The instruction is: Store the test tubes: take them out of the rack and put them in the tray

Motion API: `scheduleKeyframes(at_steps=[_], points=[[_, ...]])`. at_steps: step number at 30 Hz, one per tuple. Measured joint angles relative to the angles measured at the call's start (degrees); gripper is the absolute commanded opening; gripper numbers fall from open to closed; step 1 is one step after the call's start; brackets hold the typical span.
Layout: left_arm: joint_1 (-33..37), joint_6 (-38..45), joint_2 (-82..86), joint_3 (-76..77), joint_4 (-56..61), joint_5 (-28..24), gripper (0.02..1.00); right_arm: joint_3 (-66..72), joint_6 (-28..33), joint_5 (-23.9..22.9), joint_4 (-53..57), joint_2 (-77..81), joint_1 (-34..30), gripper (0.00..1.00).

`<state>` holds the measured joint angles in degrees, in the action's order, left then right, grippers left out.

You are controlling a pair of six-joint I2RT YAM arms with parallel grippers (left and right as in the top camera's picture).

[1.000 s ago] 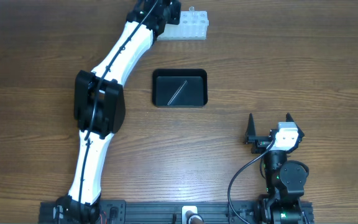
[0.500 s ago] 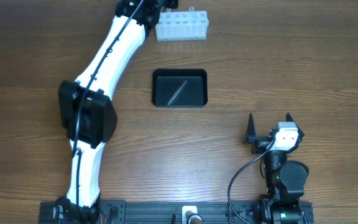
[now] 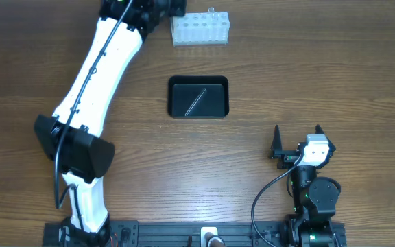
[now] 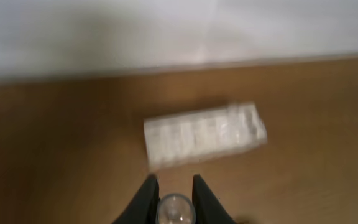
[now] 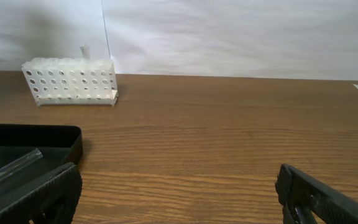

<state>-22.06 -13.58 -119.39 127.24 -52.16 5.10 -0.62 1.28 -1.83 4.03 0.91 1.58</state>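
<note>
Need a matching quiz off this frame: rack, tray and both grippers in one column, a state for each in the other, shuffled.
1. rack
2. tray
3. left gripper
4. right gripper

A. jaws open, holding nothing
B. black, lying tube inside
C. white, standing tube in it
D. jaws shut on gripped tube

Pairs: 1-C, 2-B, 3-D, 4-A

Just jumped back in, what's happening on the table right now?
The left gripper is shut on a test tube, held near the white rack at the table's far edge. A second tube stands in the rack, and a third tube lies in the black tray. The right gripper sits open near its base, holding nothing.
</note>
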Motion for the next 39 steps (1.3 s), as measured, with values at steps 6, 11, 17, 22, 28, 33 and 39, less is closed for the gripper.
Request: scheduleKeyframes(at_steps=[6, 11, 17, 22, 28, 33, 39], points=[[0.0, -3.0, 0.5, 0.0, -14.4, -2.4, 0.038, 0.0, 0.0, 0.0, 0.0, 0.0, 0.0, 0.991], [-0.5, -4.1, 0.5, 0.0, -19.4, -4.3, 0.038, 0.0, 0.0, 0.0, 0.0, 0.0, 0.0, 0.993], [-1.9, -5.1, -0.3, 0.0, -22.1, -6.5, 0.047, 0.0, 0.1, 0.0, 0.0, 0.0, 0.0, 0.993], [-3.5, -5.8, -4.1, 0.1, -22.2, -7.7, 0.049, 0.0, 0.0, 0.0, 0.0, 0.0, 0.0, 0.991], [-4.0, -6.9, -9.3, 0.1, -23.1, -9.8, 0.058, 0.0, 0.0, 0.0, 0.0, 0.0, 0.0, 0.991], [-4.0, -8.1, -11.4, 0.1, -24.7, -10.4, 0.064, 0.0, 0.0, 0.0, 0.0, 0.0, 0.0, 0.991], [-4.0, -8.6, -12.2, 0.1, -26.1, -11.2, 0.069, 0.0, 0.0, 0.0, 0.0, 0.0, 0.0, 0.993]])
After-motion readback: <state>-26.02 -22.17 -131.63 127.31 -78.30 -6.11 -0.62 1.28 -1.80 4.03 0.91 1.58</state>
